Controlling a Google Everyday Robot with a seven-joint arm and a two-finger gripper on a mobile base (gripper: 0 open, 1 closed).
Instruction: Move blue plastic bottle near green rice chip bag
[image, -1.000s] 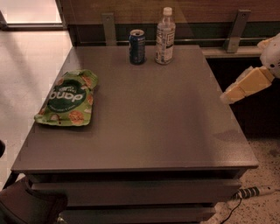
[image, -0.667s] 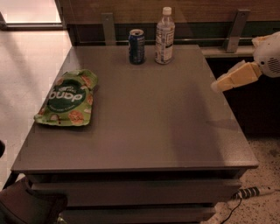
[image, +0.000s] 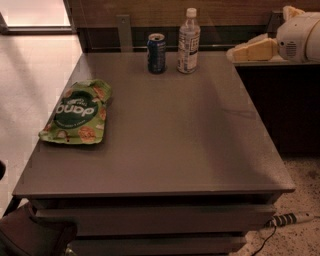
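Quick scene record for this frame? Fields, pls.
table: grey, flat top
bottle: upright at far edge, just right of the can, not touching it
can: upright at far edge
bag: lying flat by left edge, well apart from bottle
hand: upper right, beyond table's right side, level with bottle, not touching it
task state: bottle not yet moved near bag

The pincer (image: 239, 52) is by the far right corner of the counter (image: 175, 150). The white arm (image: 300, 30) behind it is cut off at the right edge. The words on the blue plastic bottle (image: 188, 42) and the blue can (image: 156, 52) are too small to read. A dark thing (image: 30, 235) at the near left is cut off too.
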